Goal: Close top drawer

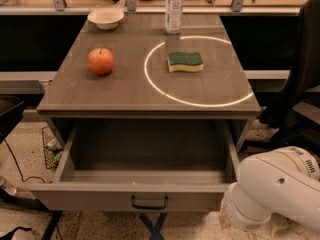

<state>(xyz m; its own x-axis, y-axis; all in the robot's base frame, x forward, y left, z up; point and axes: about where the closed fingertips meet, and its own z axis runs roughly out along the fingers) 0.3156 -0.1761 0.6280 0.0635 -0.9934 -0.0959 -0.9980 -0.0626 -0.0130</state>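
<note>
The top drawer [140,196] is pulled partly open under the grey-brown table top. It looks empty inside. Its front panel faces me at the bottom of the view, with a small dark metal handle [149,202] at its centre. A white rounded part of my arm [272,191] fills the bottom right corner, just right of the drawer's front corner. The gripper is partly in view.
On the table top [125,91] lie a red apple [101,60], a green and yellow sponge [185,61] inside a bright ring, a white bowl [105,18] and a clear bottle [173,8]. A dark chair [300,84] stands right. A wire basket [50,149] sits on the floor left.
</note>
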